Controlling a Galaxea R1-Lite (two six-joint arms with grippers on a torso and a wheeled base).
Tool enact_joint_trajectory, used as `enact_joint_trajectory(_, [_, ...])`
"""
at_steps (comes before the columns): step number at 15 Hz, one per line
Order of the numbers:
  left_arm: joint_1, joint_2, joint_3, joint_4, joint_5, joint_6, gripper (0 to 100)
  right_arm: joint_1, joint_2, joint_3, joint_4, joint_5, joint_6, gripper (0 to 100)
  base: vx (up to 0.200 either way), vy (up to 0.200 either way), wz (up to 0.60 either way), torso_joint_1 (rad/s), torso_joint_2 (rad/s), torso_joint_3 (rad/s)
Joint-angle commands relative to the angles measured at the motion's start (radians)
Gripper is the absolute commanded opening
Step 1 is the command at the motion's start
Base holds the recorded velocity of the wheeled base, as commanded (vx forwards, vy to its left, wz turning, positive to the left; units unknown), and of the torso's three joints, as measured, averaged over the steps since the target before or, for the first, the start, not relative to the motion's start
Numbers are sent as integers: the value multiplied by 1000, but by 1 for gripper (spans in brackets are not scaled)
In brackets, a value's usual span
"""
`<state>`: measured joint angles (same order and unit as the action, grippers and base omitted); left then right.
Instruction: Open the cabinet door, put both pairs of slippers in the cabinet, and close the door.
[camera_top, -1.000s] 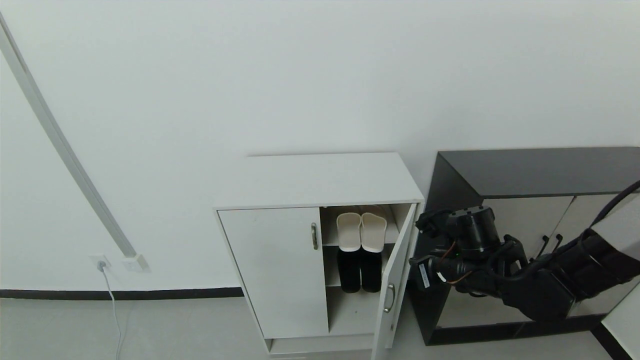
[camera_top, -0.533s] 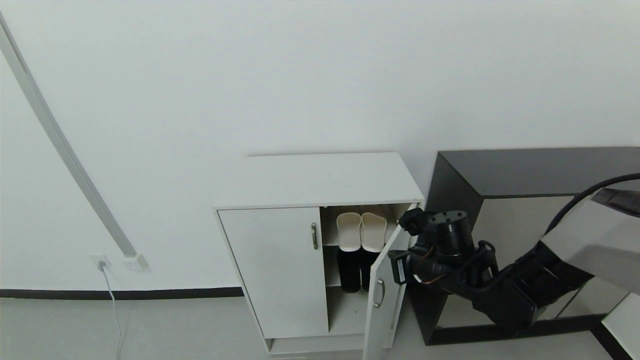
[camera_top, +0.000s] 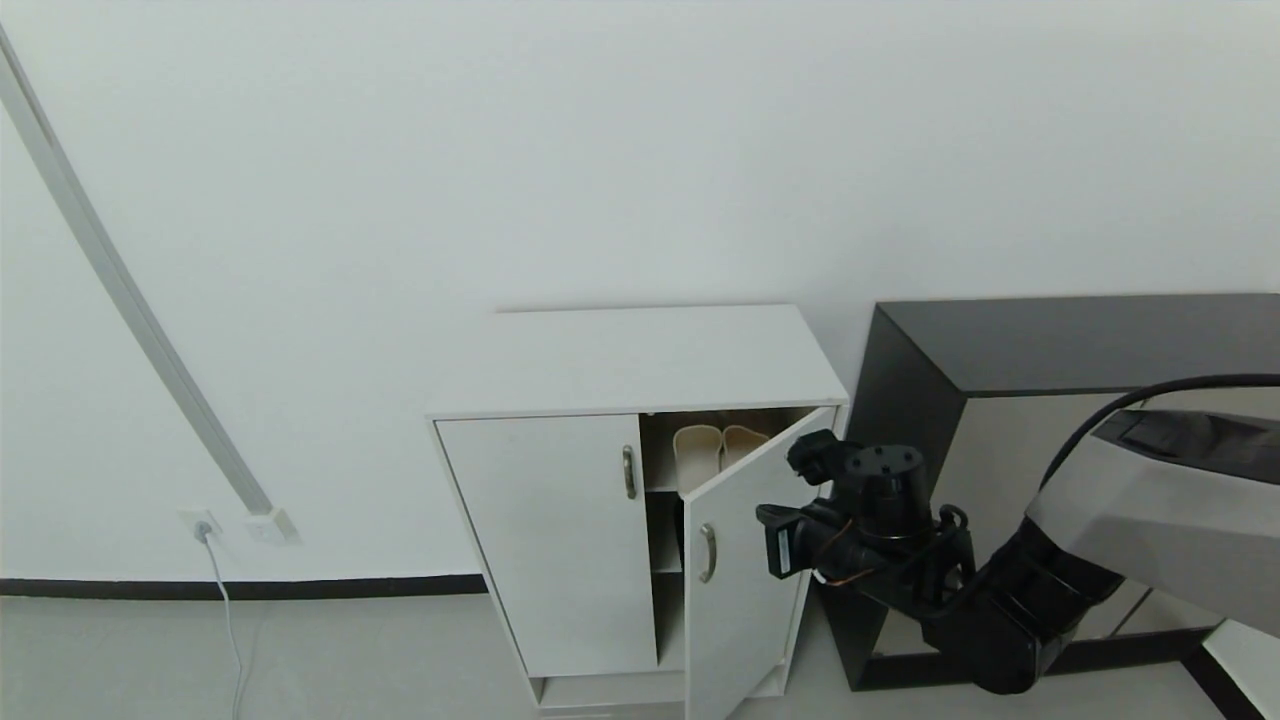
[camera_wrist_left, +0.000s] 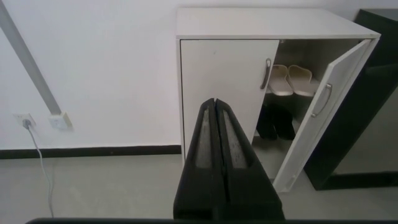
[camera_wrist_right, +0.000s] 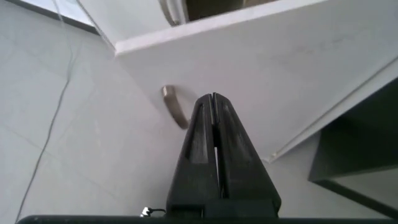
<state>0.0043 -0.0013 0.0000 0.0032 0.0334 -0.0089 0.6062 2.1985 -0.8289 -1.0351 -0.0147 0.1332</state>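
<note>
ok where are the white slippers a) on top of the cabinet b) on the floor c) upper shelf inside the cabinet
c: the white slippers lie on the upper shelf inside the cabinet, seen past the partly open door.

Closed hand (camera_wrist_left: 215, 103), white cabinet (camera_wrist_left: 222, 81), door (camera_wrist_left: 329, 127) ajar, beige slippers (camera_wrist_left: 291, 80) above black slippers (camera_wrist_left: 277, 123)
</note>
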Motion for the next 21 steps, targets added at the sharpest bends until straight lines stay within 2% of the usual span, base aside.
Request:
enact_joint_trajectory(1, [0, 1, 0, 0, 2, 0, 0, 3, 3, 79, -69, 30, -3, 0, 0, 0, 0, 0, 0, 0])
enact_joint_trajectory(4, [0, 1, 0, 0, 2, 0, 0, 3, -6, 148, -131, 30, -3, 0, 133, 0, 0, 3, 2, 3])
enact_joint_trajectory(8, [0, 1, 0, 0, 2, -3, 0, 15, -5, 163, -134, 30, -6, 0, 200, 0, 0, 4, 4, 0])
enact_joint_trajectory(13, [0, 1, 0, 0, 2, -3, 0, 15, 4, 162, -137, 32, -6, 0, 0, 0, 0, 0, 0, 0])
enact_joint_trajectory(21, [0, 1, 0, 0, 2, -6, 0, 9, 112, 34, -141, 27, -1, 0, 0, 0, 0, 0, 0, 0])
